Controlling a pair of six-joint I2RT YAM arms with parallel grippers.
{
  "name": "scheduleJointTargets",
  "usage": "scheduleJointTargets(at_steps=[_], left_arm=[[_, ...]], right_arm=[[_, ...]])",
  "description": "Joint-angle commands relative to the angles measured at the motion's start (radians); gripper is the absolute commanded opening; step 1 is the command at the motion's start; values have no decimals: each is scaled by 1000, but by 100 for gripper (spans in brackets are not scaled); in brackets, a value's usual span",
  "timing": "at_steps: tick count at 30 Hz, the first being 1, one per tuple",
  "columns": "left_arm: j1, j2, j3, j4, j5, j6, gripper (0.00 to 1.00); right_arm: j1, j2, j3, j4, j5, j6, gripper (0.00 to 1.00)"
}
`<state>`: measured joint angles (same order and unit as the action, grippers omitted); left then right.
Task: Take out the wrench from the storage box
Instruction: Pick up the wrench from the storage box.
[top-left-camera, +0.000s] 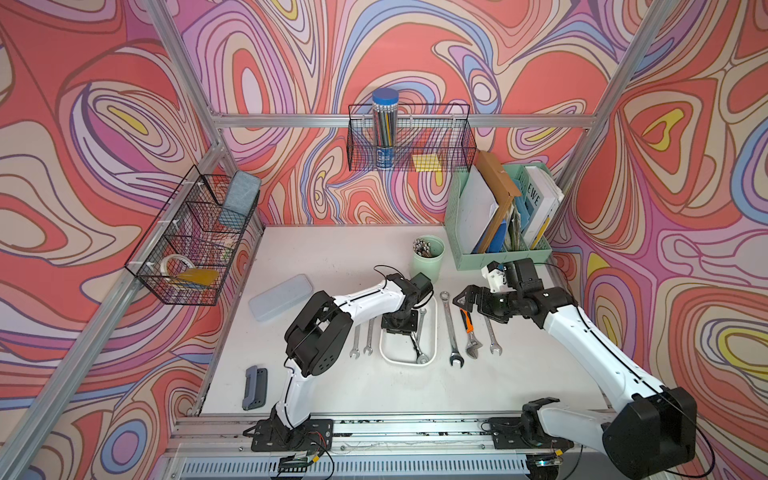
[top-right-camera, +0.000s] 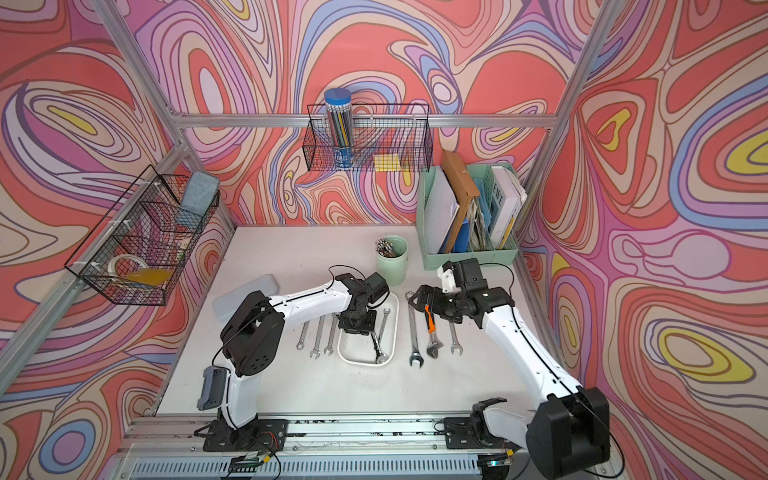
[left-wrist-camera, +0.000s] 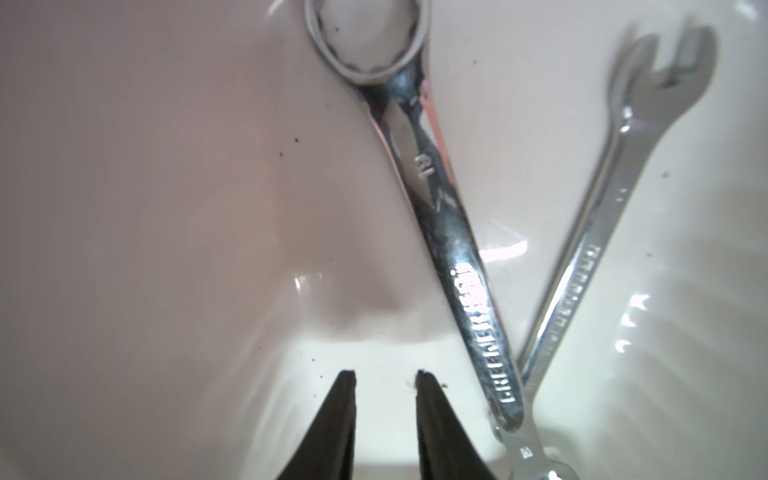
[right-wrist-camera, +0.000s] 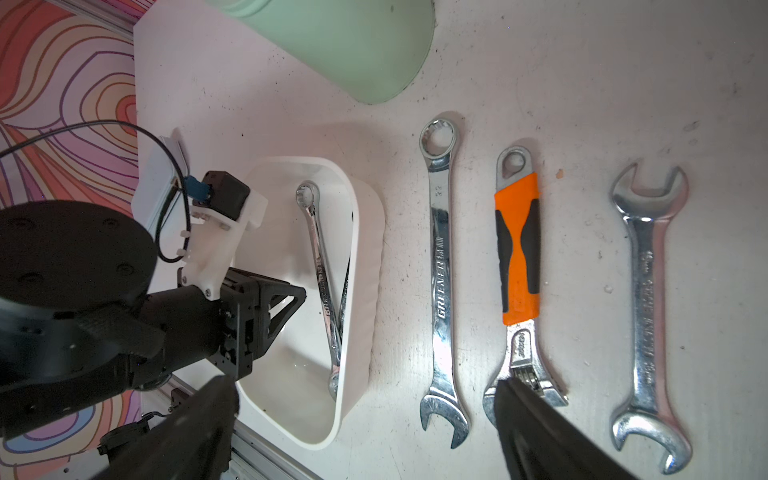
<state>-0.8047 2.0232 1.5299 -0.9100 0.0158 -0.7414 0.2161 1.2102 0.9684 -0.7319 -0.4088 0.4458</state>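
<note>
Left gripper (top-left-camera: 415, 347) is down inside the storage box (top-left-camera: 434, 328), lower centre in both top views, its arm slanting in from the lower left. On the wrist camera the two black fingertips (left-wrist-camera: 345, 399) stand a narrow way apart with nothing between them, just above the white floor. The wrench (left-wrist-camera: 453, 249) lies just beside them, untouched. It crosses a second wrench (left-wrist-camera: 615, 208), and both sit toward the box's right-hand wall (top-right-camera: 396, 328).

Right gripper (top-left-camera: 469, 305) hangs above the row of tools right of the box. Its jaws are spread wide and empty, and one finger (right-wrist-camera: 536, 432) passes in front of the head of the adjustable wrench (right-wrist-camera: 517, 257).

Room to move? Bare table (top-left-camera: 353, 386) opens below the box toward the lower edge of the frame. Left of the box, small wrenches (top-right-camera: 318, 336) lie close to its wall. A big combination wrench (right-wrist-camera: 442, 270) lies just off the right wall. A mint-green cup (top-left-camera: 429, 257) stands above the box, and a translucent case (top-left-camera: 280, 297) sits well out to the left.

Writing: the big wrench reads "GREENER" along its shaft, with "22" near the ring. The boxed wrench carries raised lettering that also reads "GREENER". The double open-ended wrench (right-wrist-camera: 648, 311) is stamped, but I cannot make it out. A book spine (top-left-camera: 534, 201) at the upper right shows "EWE".
</note>
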Motion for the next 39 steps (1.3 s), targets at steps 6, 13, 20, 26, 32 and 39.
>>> scheduleJointTargets(at_steps=[6, 13, 20, 26, 32, 39], left_arm=[[-4, 49, 94, 13, -24, -122, 45], [-4, 127, 117, 38, 7, -163, 46], [-1, 155, 88, 34, 27, -176, 39], [-2, 130, 30, 51, 47, -197, 17], [-2, 99, 32, 37, 39, -201, 6], [-1, 69, 45, 26, 16, -203, 2]], right_arm=[[-7, -2, 3, 5, -2, -2, 98], [-12, 3, 3, 3, -8, -16, 98], [-22, 4, -10, 14, -21, -21, 98], [-35, 5, -21, 25, -34, -25, 98], [-37, 5, -39, 44, -47, -19, 98], [-40, 5, -41, 45, -48, -23, 98]])
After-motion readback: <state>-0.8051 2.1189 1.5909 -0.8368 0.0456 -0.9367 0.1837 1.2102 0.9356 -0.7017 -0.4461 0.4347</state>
